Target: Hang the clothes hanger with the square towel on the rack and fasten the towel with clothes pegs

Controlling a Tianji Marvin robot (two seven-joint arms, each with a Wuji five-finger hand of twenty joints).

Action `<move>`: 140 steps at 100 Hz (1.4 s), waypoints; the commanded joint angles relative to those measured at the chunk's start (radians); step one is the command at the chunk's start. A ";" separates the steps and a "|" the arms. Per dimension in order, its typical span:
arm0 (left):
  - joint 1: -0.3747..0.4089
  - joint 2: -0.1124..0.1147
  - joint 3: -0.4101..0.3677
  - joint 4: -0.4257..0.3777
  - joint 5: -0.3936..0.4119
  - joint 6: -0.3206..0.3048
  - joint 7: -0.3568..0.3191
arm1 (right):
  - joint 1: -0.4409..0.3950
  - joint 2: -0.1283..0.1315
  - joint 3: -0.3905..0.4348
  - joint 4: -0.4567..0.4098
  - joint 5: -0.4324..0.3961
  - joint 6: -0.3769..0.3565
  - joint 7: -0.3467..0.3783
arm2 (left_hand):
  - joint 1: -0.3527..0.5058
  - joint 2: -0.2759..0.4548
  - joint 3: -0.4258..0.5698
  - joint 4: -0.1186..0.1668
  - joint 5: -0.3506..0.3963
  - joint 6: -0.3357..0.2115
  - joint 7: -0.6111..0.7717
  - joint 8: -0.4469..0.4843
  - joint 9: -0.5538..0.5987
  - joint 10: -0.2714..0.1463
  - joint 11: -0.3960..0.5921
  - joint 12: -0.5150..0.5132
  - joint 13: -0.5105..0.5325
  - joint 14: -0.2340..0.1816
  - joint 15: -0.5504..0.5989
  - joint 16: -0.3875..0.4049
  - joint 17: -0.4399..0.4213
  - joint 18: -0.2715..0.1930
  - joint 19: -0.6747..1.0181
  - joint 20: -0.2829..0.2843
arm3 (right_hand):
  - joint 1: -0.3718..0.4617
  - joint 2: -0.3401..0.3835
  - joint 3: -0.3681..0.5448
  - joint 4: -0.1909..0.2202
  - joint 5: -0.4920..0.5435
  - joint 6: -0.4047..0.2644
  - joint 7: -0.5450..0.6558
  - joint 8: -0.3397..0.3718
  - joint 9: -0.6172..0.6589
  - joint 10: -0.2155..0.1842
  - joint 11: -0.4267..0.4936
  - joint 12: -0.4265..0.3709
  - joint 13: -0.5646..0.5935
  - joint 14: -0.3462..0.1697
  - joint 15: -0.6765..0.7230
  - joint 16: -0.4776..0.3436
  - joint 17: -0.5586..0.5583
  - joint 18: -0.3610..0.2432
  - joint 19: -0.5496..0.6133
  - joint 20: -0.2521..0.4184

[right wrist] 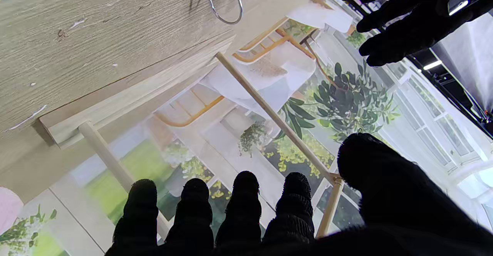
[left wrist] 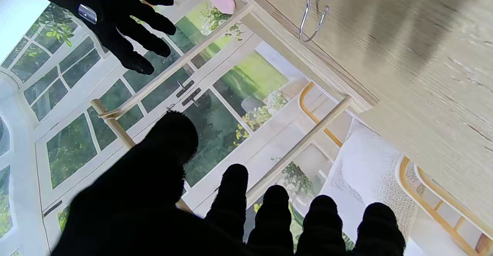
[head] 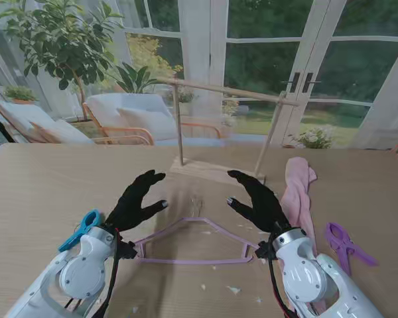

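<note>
Bright daylight enters through the glass doors (head: 305, 73) at the top of the stand frame, leaving soft, faint shadows on the table (head: 40, 192). Wrist pictures are sharp in the distance; the near black fingers (left wrist: 235, 194) read as featureless silhouettes.

Lilac hanger (head: 192, 242) flat; pink towel (head: 298, 195) crumpled right of rack (head: 229, 126).

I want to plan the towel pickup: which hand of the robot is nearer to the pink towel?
The right hand: the pink towel lies just beside it, on its right. The left hand is farther from it, near the left end of the purple hanger.
</note>
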 commanded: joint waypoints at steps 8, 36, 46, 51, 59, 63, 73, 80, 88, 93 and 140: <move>0.004 -0.002 0.000 -0.008 0.005 0.002 -0.017 | -0.005 -0.004 -0.002 -0.001 -0.011 0.006 0.013 | 0.019 -0.001 0.025 0.018 -0.018 -0.035 -0.005 -0.007 -0.017 -0.031 0.008 0.014 -0.020 -0.032 -0.007 0.014 -0.005 -0.036 -0.003 0.006 | -0.002 -0.004 0.019 0.046 -0.013 -0.037 -0.001 0.014 -0.024 -0.036 0.009 0.004 -0.030 -0.041 -0.004 0.009 -0.004 -0.023 -0.027 0.024; 0.002 -0.001 0.001 -0.010 0.014 0.009 -0.021 | -0.006 -0.005 -0.001 -0.001 -0.025 0.012 0.002 | 0.034 -0.011 0.038 0.018 -0.008 -0.020 0.004 -0.003 -0.008 -0.018 0.028 0.031 -0.018 -0.031 -0.003 0.020 -0.003 -0.038 -0.004 0.004 | -0.002 -0.015 0.030 0.043 -0.008 -0.035 0.000 0.022 -0.020 -0.033 0.022 0.010 -0.026 -0.042 0.005 0.011 0.004 -0.022 -0.031 0.033; -0.002 -0.001 0.002 -0.011 0.017 0.008 -0.016 | -0.002 -0.004 -0.002 0.004 -0.034 0.004 -0.001 | 0.037 -0.014 0.041 0.018 -0.006 -0.018 0.006 -0.002 -0.005 -0.016 0.035 0.036 -0.018 -0.030 -0.001 0.024 -0.003 -0.038 -0.003 0.005 | 0.001 -0.020 0.037 0.043 -0.005 -0.036 0.000 0.025 -0.021 -0.032 0.029 0.014 -0.025 -0.041 0.010 0.011 0.008 -0.020 -0.033 0.036; -0.003 0.000 0.002 -0.011 0.024 0.007 -0.016 | 0.000 -0.003 -0.003 0.006 -0.038 0.003 -0.001 | 0.036 -0.014 0.041 0.018 -0.008 -0.017 0.007 -0.001 -0.003 -0.017 0.039 0.039 -0.018 -0.030 0.000 0.026 -0.003 -0.038 -0.002 0.006 | 0.005 -0.023 0.042 0.043 -0.003 -0.036 0.001 0.027 -0.020 -0.032 0.032 0.015 -0.024 -0.040 0.013 0.011 0.010 -0.020 -0.033 0.038; -0.001 0.000 0.000 -0.012 0.031 0.007 -0.014 | 0.002 -0.003 -0.005 0.008 -0.038 0.002 0.000 | 0.036 -0.016 0.044 0.018 -0.005 -0.014 0.011 0.001 -0.001 -0.012 0.046 0.045 -0.018 -0.029 0.002 0.031 -0.003 -0.034 0.000 0.008 | 0.017 -0.029 0.057 0.048 -0.003 -0.037 0.000 0.029 -0.019 -0.032 0.038 0.018 -0.023 -0.042 0.016 0.011 0.013 -0.020 -0.034 0.040; 0.001 -0.001 0.000 -0.013 0.031 0.008 -0.012 | 0.003 -0.003 -0.006 0.008 -0.038 0.003 0.001 | 0.036 -0.016 0.045 0.018 -0.004 -0.011 0.011 0.001 0.000 -0.012 0.049 0.047 -0.018 -0.029 0.003 0.033 -0.004 -0.035 0.001 0.009 | 0.020 -0.033 0.064 0.050 -0.001 -0.038 0.001 0.030 -0.019 -0.032 0.040 0.019 -0.022 -0.041 0.018 0.011 0.014 -0.020 -0.035 0.041; 0.004 0.000 -0.003 -0.016 0.035 0.009 -0.013 | 0.002 -0.001 -0.008 0.005 -0.046 0.009 0.004 | 0.039 -0.019 0.051 0.017 0.009 0.006 0.024 0.009 0.005 -0.006 0.072 0.064 -0.018 -0.024 0.010 0.050 -0.007 -0.028 0.011 0.022 | 0.015 -0.036 0.076 0.053 0.002 -0.037 0.001 0.032 -0.020 -0.030 0.045 0.021 -0.022 -0.040 0.022 0.011 0.018 -0.018 -0.035 0.044; 0.011 0.001 -0.008 -0.027 0.039 0.019 -0.017 | 0.007 -0.002 -0.011 0.006 -0.053 0.012 -0.002 | 0.042 -0.033 0.069 0.017 0.052 0.067 0.047 0.026 0.019 0.023 0.121 0.097 -0.020 -0.008 0.026 0.093 -0.013 -0.015 0.027 0.051 | 0.013 -0.038 0.082 0.052 0.005 -0.037 0.002 0.033 -0.018 -0.030 0.050 0.023 -0.019 -0.040 0.027 0.012 0.023 -0.016 -0.035 0.046; 0.019 0.004 -0.017 -0.058 0.035 0.050 -0.033 | 0.010 -0.003 -0.013 0.006 -0.055 0.013 -0.006 | 0.045 -0.043 0.085 0.013 0.094 0.104 0.039 0.030 0.045 0.068 0.201 0.113 -0.025 0.032 0.061 0.226 -0.030 0.016 0.077 0.149 | 0.008 -0.038 0.084 0.051 0.006 -0.037 0.002 0.035 -0.019 -0.030 0.053 0.024 -0.019 -0.039 0.031 0.012 0.026 -0.016 -0.035 0.047; 0.019 0.009 -0.020 -0.076 0.057 0.064 -0.049 | 0.011 -0.003 -0.014 0.007 -0.055 0.013 -0.007 | 0.039 -0.048 0.090 0.013 0.103 0.110 0.035 0.030 0.053 0.080 0.235 0.111 -0.029 0.042 0.076 0.312 -0.040 0.025 0.110 0.238 | 0.008 -0.040 0.087 0.050 0.008 -0.037 0.002 0.036 -0.019 -0.028 0.055 0.025 -0.018 -0.039 0.034 0.013 0.027 -0.015 -0.035 0.048; -0.148 0.055 0.196 0.035 0.481 0.201 -0.085 | 0.004 -0.010 -0.002 0.002 -0.017 0.004 -0.018 | -0.003 -0.086 0.171 0.014 0.072 0.105 0.078 0.060 0.063 0.073 0.330 0.155 0.024 0.078 0.106 0.484 -0.043 0.059 0.196 0.549 | 0.013 -0.049 0.109 0.039 0.020 -0.038 0.007 0.044 -0.019 -0.027 0.083 0.037 -0.010 -0.031 0.086 0.022 0.043 -0.011 -0.036 0.058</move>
